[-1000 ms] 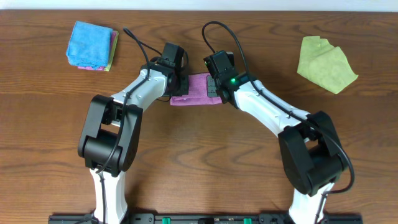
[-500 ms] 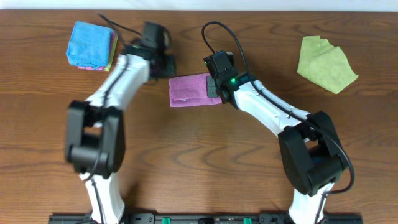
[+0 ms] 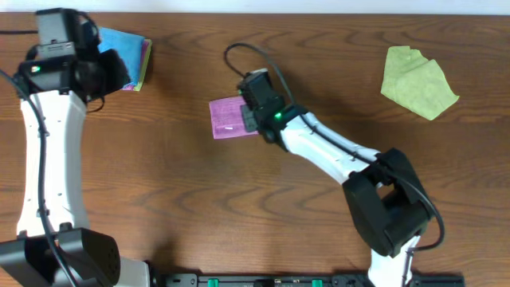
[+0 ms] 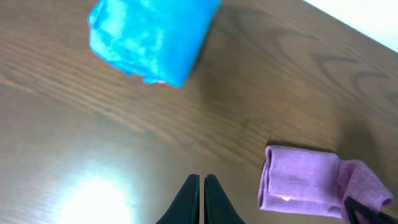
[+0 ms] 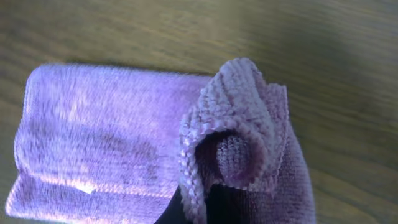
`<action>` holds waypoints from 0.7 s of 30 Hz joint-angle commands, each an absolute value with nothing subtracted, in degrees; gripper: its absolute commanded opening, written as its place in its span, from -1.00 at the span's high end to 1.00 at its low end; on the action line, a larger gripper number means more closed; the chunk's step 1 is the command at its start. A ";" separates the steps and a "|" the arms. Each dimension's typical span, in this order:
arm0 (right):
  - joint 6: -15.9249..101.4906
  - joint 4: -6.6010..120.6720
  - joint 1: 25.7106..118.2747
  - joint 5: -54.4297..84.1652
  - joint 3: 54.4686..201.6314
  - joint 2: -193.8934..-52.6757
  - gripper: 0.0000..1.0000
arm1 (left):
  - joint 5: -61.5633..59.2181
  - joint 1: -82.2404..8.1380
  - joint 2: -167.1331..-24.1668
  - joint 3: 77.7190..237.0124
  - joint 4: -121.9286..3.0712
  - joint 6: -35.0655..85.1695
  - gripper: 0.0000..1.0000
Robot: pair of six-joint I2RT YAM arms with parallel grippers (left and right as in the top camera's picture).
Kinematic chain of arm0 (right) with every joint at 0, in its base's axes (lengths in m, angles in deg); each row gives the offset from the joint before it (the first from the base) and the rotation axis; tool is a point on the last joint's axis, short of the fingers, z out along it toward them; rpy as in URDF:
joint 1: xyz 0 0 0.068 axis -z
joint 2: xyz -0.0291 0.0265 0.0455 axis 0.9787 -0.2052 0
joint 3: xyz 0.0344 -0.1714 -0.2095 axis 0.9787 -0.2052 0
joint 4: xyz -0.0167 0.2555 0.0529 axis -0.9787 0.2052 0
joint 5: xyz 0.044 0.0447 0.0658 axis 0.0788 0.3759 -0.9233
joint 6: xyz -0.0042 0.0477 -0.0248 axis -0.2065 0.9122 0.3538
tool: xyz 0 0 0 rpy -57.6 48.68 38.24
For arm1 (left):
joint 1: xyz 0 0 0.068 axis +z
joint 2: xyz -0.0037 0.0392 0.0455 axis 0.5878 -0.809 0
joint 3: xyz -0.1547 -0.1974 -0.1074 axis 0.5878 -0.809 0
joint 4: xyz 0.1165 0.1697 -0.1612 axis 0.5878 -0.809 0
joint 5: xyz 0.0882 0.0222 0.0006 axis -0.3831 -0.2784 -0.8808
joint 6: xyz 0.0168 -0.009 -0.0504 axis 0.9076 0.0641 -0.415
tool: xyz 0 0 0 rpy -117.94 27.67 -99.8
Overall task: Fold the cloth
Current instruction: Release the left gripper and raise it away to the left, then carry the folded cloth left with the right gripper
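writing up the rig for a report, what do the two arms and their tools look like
Both the left arm and right arm have white link shells with bulky black joint housings. A thin black cable loops off the right wrist, and a small green light glows there. The left tool has two slim, black, tapered fingers.

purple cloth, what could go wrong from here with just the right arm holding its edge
1. The right fingers pinch only a bunched lip of the cloth, so it could slip free or the fold could skew.
2. Nothing pins the other end: the left fingers are shut and off by the blue cloth. A pull might drag the whole stack across the table rather than fold it.
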State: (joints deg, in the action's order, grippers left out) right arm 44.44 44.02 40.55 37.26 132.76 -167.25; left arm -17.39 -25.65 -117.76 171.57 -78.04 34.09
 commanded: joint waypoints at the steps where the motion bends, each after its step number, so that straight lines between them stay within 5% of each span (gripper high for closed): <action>1: 40.93 44.33 39.04 40.78 133.15 -169.70 0.97 | -15.01 -24.21 -117.43 171.44 -79.20 35.66 0.88; 21: 38.41 36.15 34.19 33.37 138.60 -171.86 0.97 | -15.20 -24.34 -117.45 171.40 -78.94 36.69 0.88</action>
